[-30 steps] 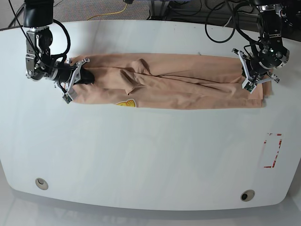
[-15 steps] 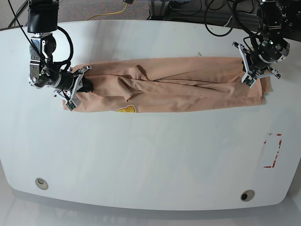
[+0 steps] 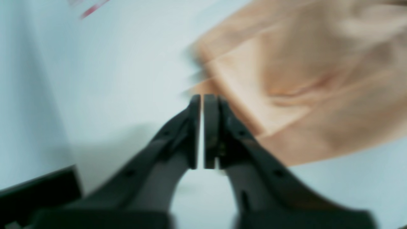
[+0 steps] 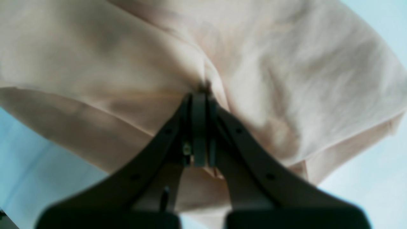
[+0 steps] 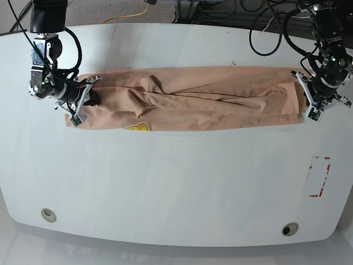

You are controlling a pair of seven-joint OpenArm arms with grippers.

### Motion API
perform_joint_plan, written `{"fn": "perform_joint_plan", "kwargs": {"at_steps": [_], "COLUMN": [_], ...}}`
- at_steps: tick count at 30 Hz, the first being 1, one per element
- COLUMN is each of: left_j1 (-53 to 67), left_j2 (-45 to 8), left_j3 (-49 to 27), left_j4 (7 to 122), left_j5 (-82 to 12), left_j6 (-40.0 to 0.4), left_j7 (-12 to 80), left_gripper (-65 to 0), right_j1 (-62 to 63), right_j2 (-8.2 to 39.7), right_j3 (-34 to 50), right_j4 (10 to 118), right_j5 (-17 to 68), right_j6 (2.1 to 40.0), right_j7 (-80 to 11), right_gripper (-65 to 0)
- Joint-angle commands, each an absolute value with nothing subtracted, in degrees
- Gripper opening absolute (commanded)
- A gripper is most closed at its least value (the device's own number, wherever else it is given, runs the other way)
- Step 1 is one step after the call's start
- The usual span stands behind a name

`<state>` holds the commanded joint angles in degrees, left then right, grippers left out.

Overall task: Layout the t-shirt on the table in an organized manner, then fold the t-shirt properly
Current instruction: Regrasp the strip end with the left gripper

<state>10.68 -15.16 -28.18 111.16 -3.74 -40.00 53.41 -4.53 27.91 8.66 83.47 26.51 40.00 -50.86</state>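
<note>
The peach t-shirt lies stretched in a long, wrinkled band across the far half of the white table. Part of its yellow print shows at the near edge. My right gripper is at the shirt's left end, shut on a pinch of the t-shirt that bunches at its tips. My left gripper sits just off the shirt's right end. Its jaws are closed to a thin slit with nothing between them, and the cloth lies beside and beyond them.
A red tape rectangle marks the table near the right edge. Two round grommets sit near the front edge. Cables and floor lie beyond the table's far edge.
The whole shirt has slid left with my right gripper. My left gripper has moved right and down, and now sits past the shirt's right end, no longer holding the cloth.
</note>
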Motion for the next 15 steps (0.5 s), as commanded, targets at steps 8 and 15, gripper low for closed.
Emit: {"fn": "perform_joint_plan", "kwargs": {"at_steps": [8,15], "left_j1": [3.03,0.66], "left_j2": [-13.41,-13.49], "left_j3": [-37.58,-42.42], "left_j4": [110.11,106.59], "left_j5": [-8.92,-17.19], "left_j6": [-40.00,-40.00], "left_j7": [65.36,68.88], "left_gripper": [-12.5,0.0], "right_j1": [-4.70,-4.62], "right_j2": [27.56,27.56], "right_j3": [8.66,8.57], "right_j4": [83.65,83.74], "right_j5": [26.51,26.59], "right_j6": [40.00,40.00], "right_j7": [-50.86,-50.86], "right_gripper": [-64.5,-64.5]}}
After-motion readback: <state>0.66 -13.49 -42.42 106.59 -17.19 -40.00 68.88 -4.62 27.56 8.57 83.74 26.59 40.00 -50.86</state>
